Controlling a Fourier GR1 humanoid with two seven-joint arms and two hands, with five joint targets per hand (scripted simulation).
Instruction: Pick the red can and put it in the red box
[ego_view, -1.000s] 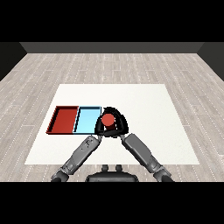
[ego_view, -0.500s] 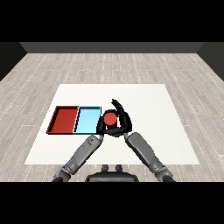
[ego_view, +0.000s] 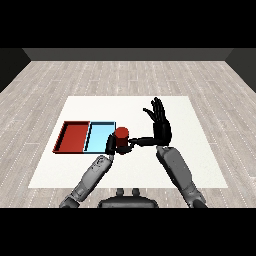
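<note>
Left of centre in the frame, the red tray and the light blue tray lie side by side on the white table, touching along their shared edge, red to the left. Both show only their bare floors; nothing sits inside either one.

The red can stands upright just right of the light blue tray, near the middle of the frame, outside both trays. The left hand is at the can's lower left side with its fingers curled against it, clamped round the can. The right hand stands to the right of the can, fingers straight and spread, pointing up toward the top of the frame; its thumb reaches left toward the can, though whether it touches I cannot tell.

Half a second ago the right hand was closed in around the can; now it has opened and pulled back to the right, and the left hand has stayed on the can. The can sits in about the same spot.
</note>
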